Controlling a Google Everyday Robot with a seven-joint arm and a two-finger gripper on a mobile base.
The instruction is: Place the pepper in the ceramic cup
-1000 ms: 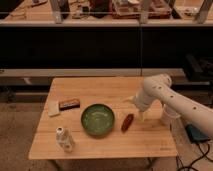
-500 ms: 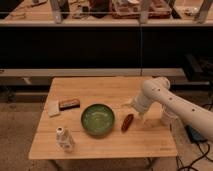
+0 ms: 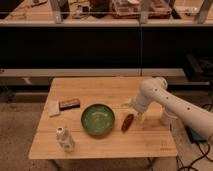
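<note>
Table (image 3: 95,89): pale wood, carrying everything named here.
Pepper (image 3: 128,122): small, dark red-brown, lying on the table just right of the bowl, slanted with its lower end toward the front edge.
Cup (image 3: 166,118): white, near the table's right edge, partly hidden by the arm, well apart from the pepper.
End effector (image 3: 134,112): lowered just above and behind the pepper, at the end of the white arm reaching in from the right; it is apart.
Bowl (image 3: 98,120): green, round, mid-table.
Block (image 3: 69,103): flat, brown, left of the bowl.
Bottle (image 3: 65,139): small, white, near the front left.
</note>
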